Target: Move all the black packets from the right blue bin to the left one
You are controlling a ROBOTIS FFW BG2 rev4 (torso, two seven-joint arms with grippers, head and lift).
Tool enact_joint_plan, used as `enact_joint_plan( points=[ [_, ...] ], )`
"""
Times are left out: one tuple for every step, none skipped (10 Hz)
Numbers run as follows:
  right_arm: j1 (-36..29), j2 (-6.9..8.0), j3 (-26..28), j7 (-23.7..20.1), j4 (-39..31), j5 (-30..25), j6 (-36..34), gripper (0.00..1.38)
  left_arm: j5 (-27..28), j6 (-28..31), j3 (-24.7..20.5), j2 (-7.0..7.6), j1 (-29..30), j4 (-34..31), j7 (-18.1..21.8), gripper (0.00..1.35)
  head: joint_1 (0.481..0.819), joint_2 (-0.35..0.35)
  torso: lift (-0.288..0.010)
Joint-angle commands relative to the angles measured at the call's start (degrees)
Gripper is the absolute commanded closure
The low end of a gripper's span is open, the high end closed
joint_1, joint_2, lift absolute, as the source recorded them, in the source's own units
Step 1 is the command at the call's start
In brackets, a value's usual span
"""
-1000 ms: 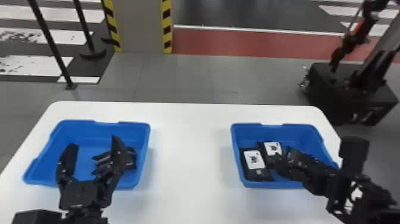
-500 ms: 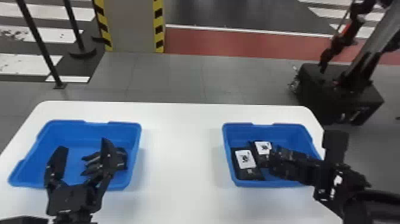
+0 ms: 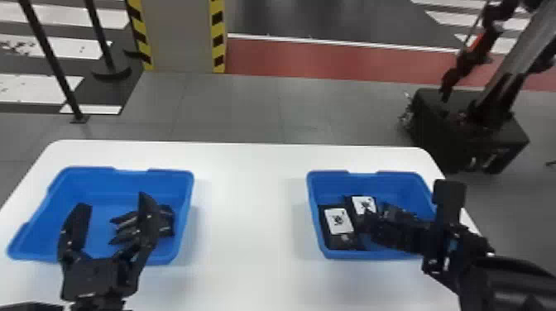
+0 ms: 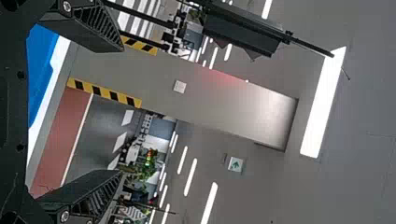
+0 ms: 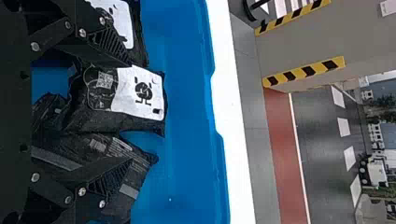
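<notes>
My left gripper (image 3: 115, 202) stands open above the front of the left blue bin (image 3: 95, 182), where several black packets (image 3: 166, 219) lie toward the right side. The open left gripper (image 4: 120, 111) has nothing between its fingers in the left wrist view. In the right blue bin (image 3: 327, 182), my right gripper (image 3: 374, 217) is low over the black packets. Two with white labels lie at the bin's left, one (image 3: 338, 223) nearer its front corner. In the right wrist view the right gripper (image 5: 129, 111) is open, a white-labelled packet (image 5: 140, 95) between its fingers, another black packet (image 5: 105, 149) partly behind one finger.
Both bins stand on a white table (image 3: 248, 231), with a wide bare stretch between them. Beyond its far edge are a striped pillar (image 3: 180, 37), dark posts at the left and a black machine base (image 3: 467, 136) at the right.
The head view has shifted, so the bins sit slightly farther left in it. Relative to its bin, my right gripper has moved a little left, closer to the white-labelled packets. The left gripper stays open.
</notes>
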State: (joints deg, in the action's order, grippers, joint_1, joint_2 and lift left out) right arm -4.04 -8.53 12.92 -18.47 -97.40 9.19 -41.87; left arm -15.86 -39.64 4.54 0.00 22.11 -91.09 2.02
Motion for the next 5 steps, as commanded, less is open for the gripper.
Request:
enact_joint_plan(
  points=[
    [0.4, 0.00, -0.9, -0.4, 1.7, 0.9, 0.7, 0.34, 0.1, 0.0, 0.0, -0.09, -0.2, 0.0, 0.0, 0.09, 0.695, -0.105, -0.110],
    [0.8, 0.00, -1.0, -1.0, 2.6, 0.9, 1.0, 0.34, 0.1, 0.0, 0.0, -0.09, -0.2, 0.0, 0.0, 0.09, 0.695, -0.095, -0.110],
    [1.1, 0.00, -1.1, -1.1, 2.8, 0.8, 1.0, 0.34, 0.1, 0.1, 0.0, 0.00, -0.2, 0.0, 0.0, 0.09, 0.695, -0.091, -0.110],
    [1.1, 0.00, -1.1, -1.1, 3.0, 0.8, 0.5, 0.38, 0.1, 0.1, 0.0, 0.00, 0.0, 0.0, 0.0, 0.09, 0.695, -0.088, -0.110],
    [1.2, -0.09, -1.1, -1.1, 3.1, 0.7, -1.2, 0.52, 0.0, 0.1, -0.1, 0.00, 0.0, 0.0, 0.1, 0.09, 0.695, -0.086, -0.110]
  ],
)
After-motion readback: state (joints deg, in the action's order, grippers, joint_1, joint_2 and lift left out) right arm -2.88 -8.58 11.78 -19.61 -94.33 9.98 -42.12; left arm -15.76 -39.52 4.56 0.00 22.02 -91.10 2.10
